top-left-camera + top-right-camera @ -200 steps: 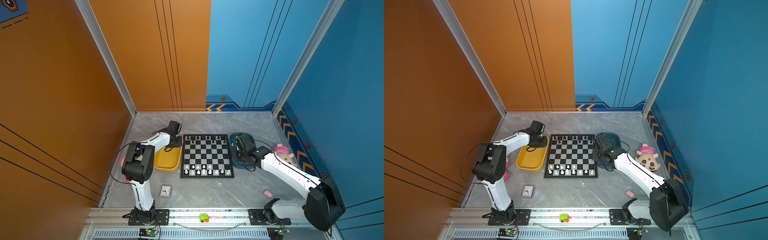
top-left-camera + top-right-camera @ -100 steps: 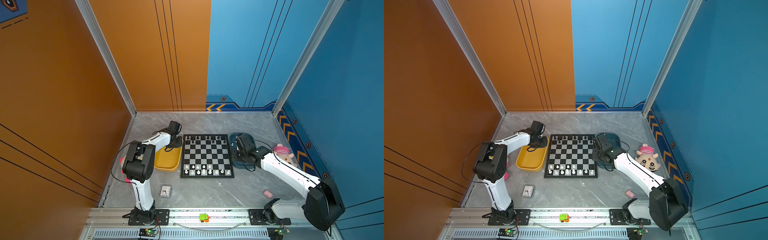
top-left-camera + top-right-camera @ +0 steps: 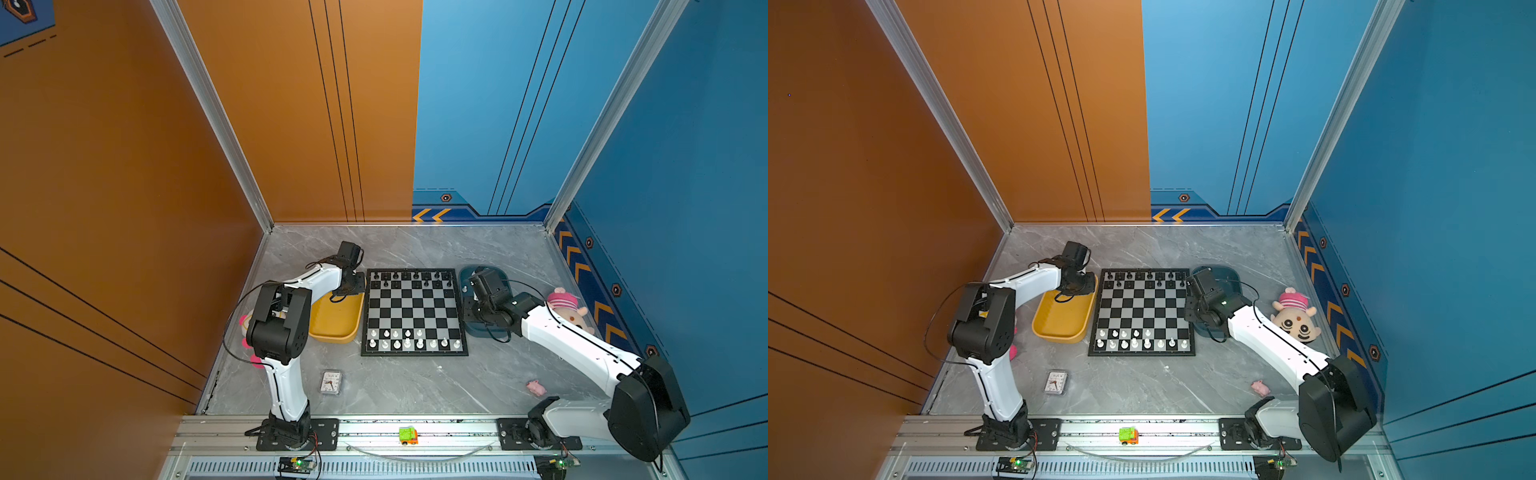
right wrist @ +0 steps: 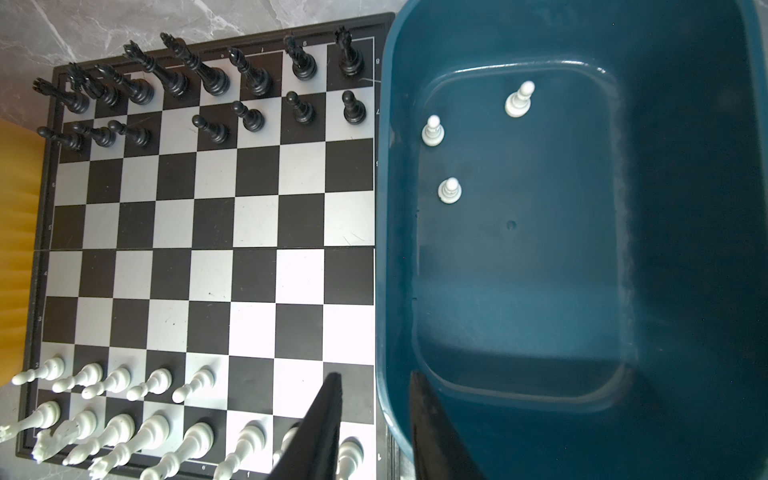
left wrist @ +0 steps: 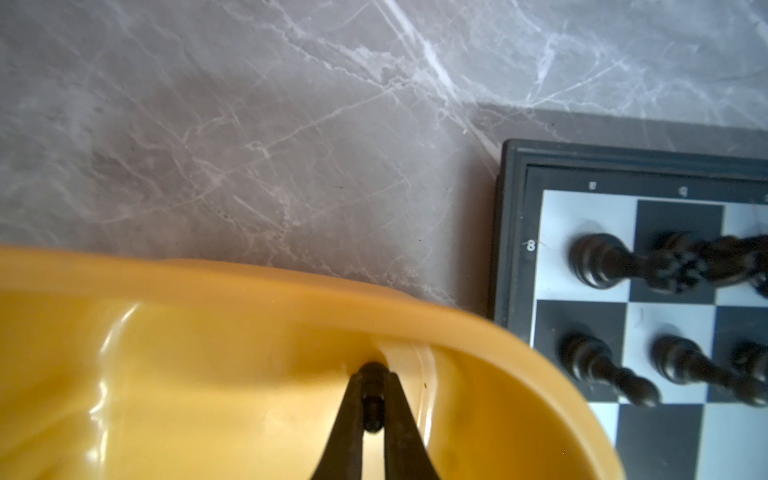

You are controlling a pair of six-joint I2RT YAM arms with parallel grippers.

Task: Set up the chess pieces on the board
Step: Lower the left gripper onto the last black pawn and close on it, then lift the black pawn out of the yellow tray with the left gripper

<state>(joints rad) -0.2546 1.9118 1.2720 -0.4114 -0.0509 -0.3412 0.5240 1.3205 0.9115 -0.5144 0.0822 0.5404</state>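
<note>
Most of the setup is done. The board (image 3: 413, 311) lies in the middle of the desk (image 3: 395, 386). Along its 12 o'clock edge the black pieces (image 4: 216, 85) fill the back row. Seven pawns stand in front of them, with one square bare near the middle of that row. Along the 6 o'clock edge the white pieces (image 4: 195, 440) fill their back row, though my right gripper (image 4: 373, 376) hides part of one. Five pawns stand ahead of them toward 9 o'clock, and the three squares toward 3 o'clock are bare. By my count four pawns are left — one black, three white.

The yellow tray (image 3: 334, 322) sits at 9 o'clock of the board. In it I see only one black pawn (image 5: 372, 415), close to the wall at the tray's 12 o'clock end. My left gripper (image 5: 373, 378) is clamped on that pawn, low inside the tray and, I judge, not yet lifted.

The teal tray (image 4: 519, 291) sits at 3 o'clock of the board, its rim just beside the frame. It holds the three white pawns (image 4: 433, 131) — all upright, apart from one another, toward the tray's 12 o'clock end. My right gripper hangs where board and tray meet, at the board's white end. Its fingers are apart with nothing between them.
</note>
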